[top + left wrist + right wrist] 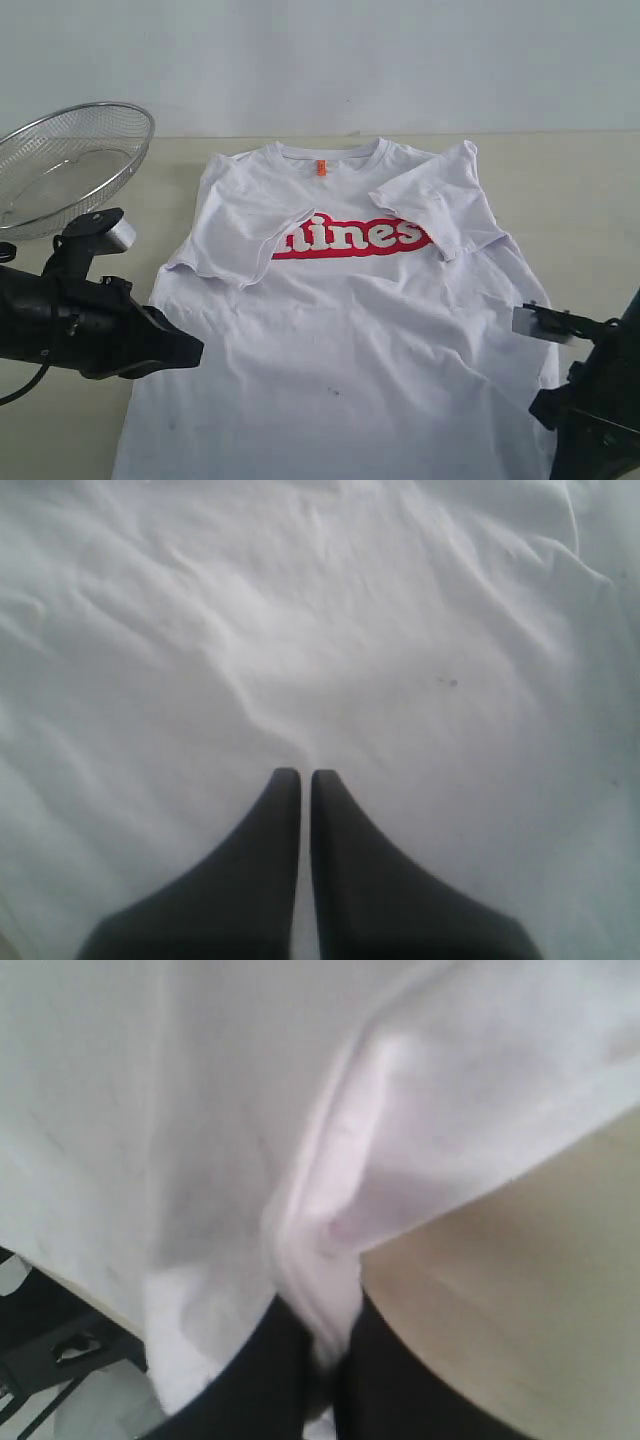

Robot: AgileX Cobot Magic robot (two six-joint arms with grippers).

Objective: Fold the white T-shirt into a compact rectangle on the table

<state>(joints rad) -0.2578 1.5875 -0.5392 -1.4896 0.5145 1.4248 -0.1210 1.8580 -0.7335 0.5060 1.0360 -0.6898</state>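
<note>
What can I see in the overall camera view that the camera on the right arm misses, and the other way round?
Only the exterior view shows the silver wire-mesh basket, the red lettering and small orange neck tag on the soft white cotton T-shirt, its sleeves folded inward, and the shut left gripper. Only the right wrist view shows the right gripper pinching a bunched fold at the shirt's edge. Both show that T-shirt and the pale beige tabletop.
</note>
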